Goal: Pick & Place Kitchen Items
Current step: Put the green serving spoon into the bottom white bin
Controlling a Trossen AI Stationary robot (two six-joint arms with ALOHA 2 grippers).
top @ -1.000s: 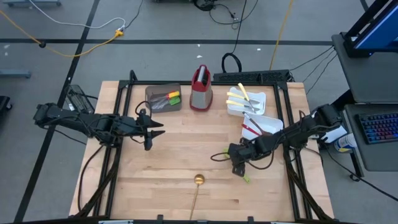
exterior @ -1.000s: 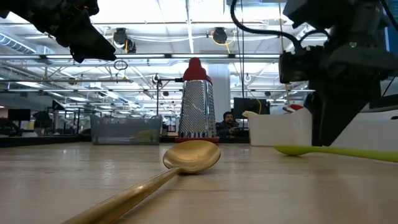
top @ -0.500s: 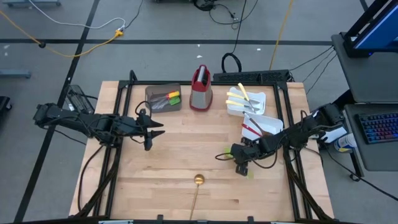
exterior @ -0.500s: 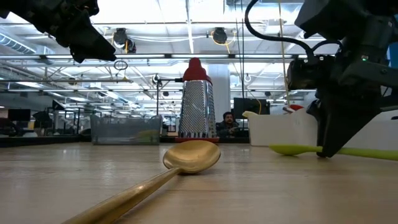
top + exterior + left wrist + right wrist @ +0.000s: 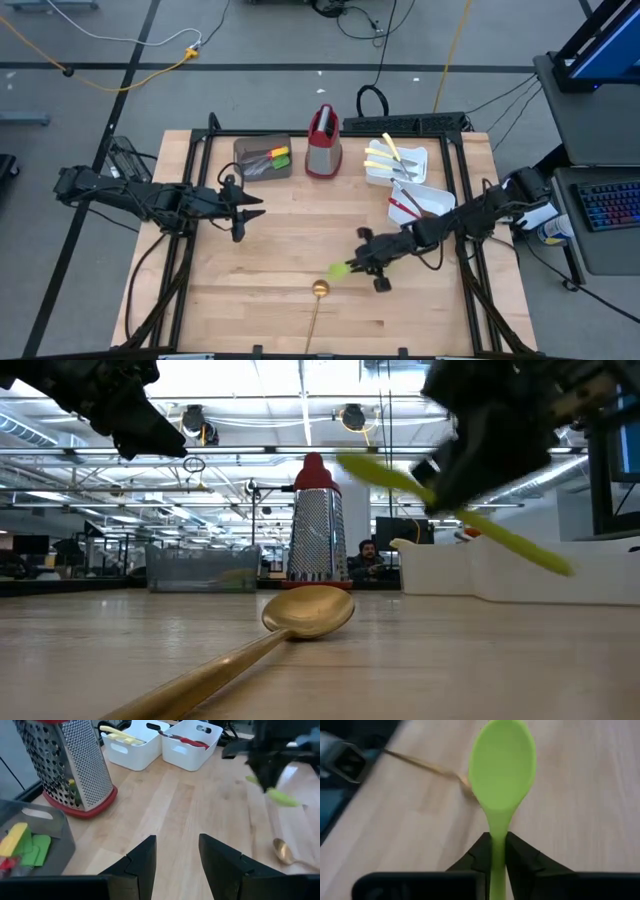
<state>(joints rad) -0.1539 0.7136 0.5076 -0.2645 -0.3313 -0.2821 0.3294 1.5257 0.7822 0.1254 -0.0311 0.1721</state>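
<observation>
Two grippers are seen from above: the left gripper point(image 5: 243, 212) is held over the left half of the table point(image 5: 290, 300), and the right gripper point(image 5: 362, 262) is reached out at lower centre. Only a speck of green point(image 5: 340, 269) is given by the high view at the right gripper's tip. In the right wrist view the whole bowl of the green spoon point(image 5: 502, 767) is shown, with its neck pinched between the two dark fingers point(image 5: 519, 860). In the low view the spoon point(image 5: 450, 510) is seen slanting in the air at upper right, clear of the tabletop — a fact not readable from above.

In the left wrist view the left gripper's fingers point(image 5: 142, 860) are seen spread apart with nothing between them.

A gold spoon point(image 5: 318, 295) is seen lying at lower centre of the high view, its bowl just beside the green one; in the low view it fills the foreground point(image 5: 305, 612).

Near the top edge of the table the grater point(image 5: 322, 142), a brown bin point(image 5: 262, 157) with utensils and two white trays point(image 5: 400, 170) are seen — yellow knives point(image 5: 120, 734) are shown in one tray by the left wrist view.
</observation>
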